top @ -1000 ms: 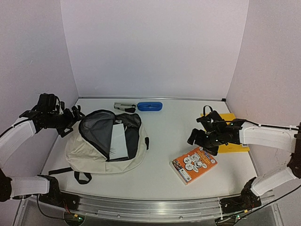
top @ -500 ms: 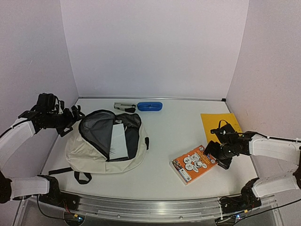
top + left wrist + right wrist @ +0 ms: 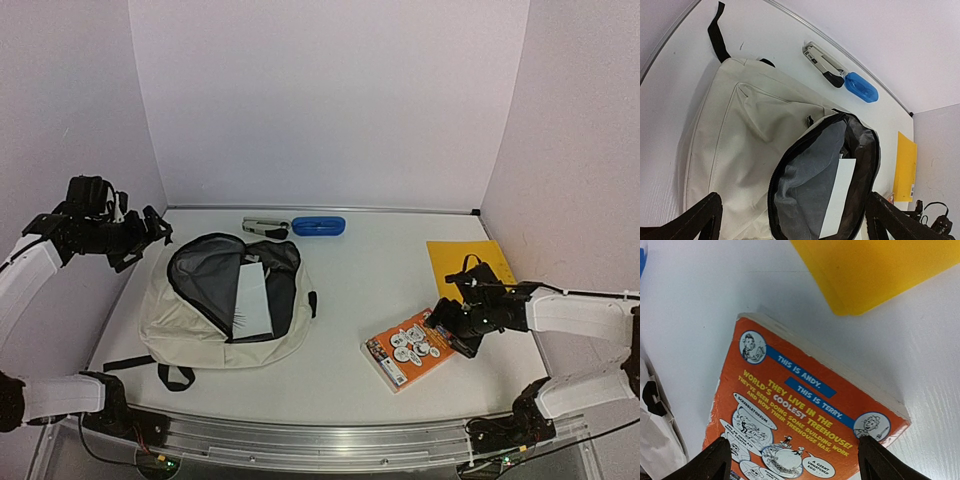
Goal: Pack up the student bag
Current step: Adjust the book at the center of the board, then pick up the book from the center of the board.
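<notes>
The student bag [image 3: 190,322], a cream backpack, lies flat at the left with its black-zippered mouth open. Inside, against the grey lining [image 3: 815,175], stands a white sheet or book [image 3: 252,300]. My left gripper [image 3: 150,230] hovers open above and left of the bag, touching nothing; its view looks down into the bag [image 3: 735,145]. An orange paperback [image 3: 410,350] lies at the right. My right gripper [image 3: 448,330] is low over that book's right end, jaws wide apart, a finger over each side of the cover [image 3: 805,410]. Nothing is gripped.
A yellow folder [image 3: 470,262] lies behind the orange book, its corner [image 3: 875,270] close to the book's far edge. A grey stapler [image 3: 265,227] and a blue case [image 3: 318,226] sit by the back wall. Side walls stand close to both arms.
My right gripper came from above the book's far edge, swung toward the near side and settled low over the orange book's right end, its jaws narrowing slightly. My left gripper drew up and left, away from the bag.
</notes>
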